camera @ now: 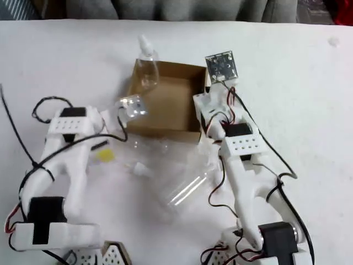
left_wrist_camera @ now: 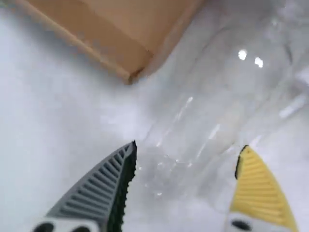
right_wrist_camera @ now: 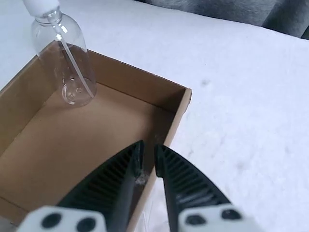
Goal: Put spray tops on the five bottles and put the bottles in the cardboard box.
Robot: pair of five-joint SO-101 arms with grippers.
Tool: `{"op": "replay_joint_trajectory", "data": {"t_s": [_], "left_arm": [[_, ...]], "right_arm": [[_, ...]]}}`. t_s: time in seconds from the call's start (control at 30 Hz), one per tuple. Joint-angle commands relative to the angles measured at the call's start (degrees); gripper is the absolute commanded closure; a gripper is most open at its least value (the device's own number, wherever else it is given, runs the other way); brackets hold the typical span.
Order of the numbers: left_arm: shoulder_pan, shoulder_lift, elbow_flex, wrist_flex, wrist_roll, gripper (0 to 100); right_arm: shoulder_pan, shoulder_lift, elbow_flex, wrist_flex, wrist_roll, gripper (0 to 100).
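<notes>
Closest to the lens, left gripper (left_wrist_camera: 188, 146): ribbed grey finger (left_wrist_camera: 99, 191) and ribbed yellow finger (left_wrist_camera: 258, 191) spread wide, released, gripping nothing. Between and just beyond those tips, clear plastic bottle (left_wrist_camera: 207, 106) lying on its side on white table (left_wrist_camera: 53, 125); contact with either finger impossible to tell. Just past it, one outer corner of brown cardboard box (left_wrist_camera: 120, 29).

Seen from above, left gripper low near the box's near corner on the left arm's side. More clear plastic bottles (camera: 185, 185) heaped on their sides between the two white arms (camera: 74, 160), just in front of the box's near wall, all outside it; exact number hard to make out through the overlapping plastic.

Right gripper (right_wrist_camera: 148, 146): black ribbed fingers drawn almost together, only a thin slit between, nothing clamped. Held over the inner side of the box wall nearest the right arm, above the box floor.

Clear plastic bottle with a white spray top (right_wrist_camera: 65, 63) inside the box, base on the floor in the far corner on the left arm's side, close against both walls, thin dip tube running down inside. Red and black wires (camera: 218, 190) trailing along the arms.
</notes>
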Motion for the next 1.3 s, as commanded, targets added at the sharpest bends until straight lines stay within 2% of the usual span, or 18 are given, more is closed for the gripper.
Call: {"op": "replay_joint_trajectory", "data": {"t_s": [0.0,0.23,0.37,0.43,0.6,0.83,1.0,1.27], "left_arm": [[-5.49,-0.04,-2.9,0.88,-0.62,70],[-13.76,-0.48,-3.43,-0.09,-0.62,70],[-14.55,-1.45,-4.13,0.88,-0.53,70],[-14.2,-2.95,-5.45,4.4,-0.44,70],[-8.75,-7.96,-8.79,13.01,-0.18,70],[3.65,-10.68,-10.37,13.71,3.87,70],[6.99,-5.85,-11.87,8.79,0.44,70],[6.64,5.23,-11.96,-1.58,-0.09,70]], "right_arm": [[0.31,-0.31,-3.52,-0.75,0.0,98.4],[0.22,-0.31,-3.52,-0.75,0.0,98.4],[0.22,-0.31,-3.52,-0.75,0.0,98.4],[0.22,-0.31,-3.52,-0.75,0.0,98.4],[0.22,-0.31,-3.52,-0.75,0.0,98.4],[0.22,-0.31,-3.52,-0.75,0.0,98.4],[0.22,-0.31,-3.34,-0.75,0.0,98.4],[0.22,-0.31,-3.43,-0.75,0.0,98.4]]}}
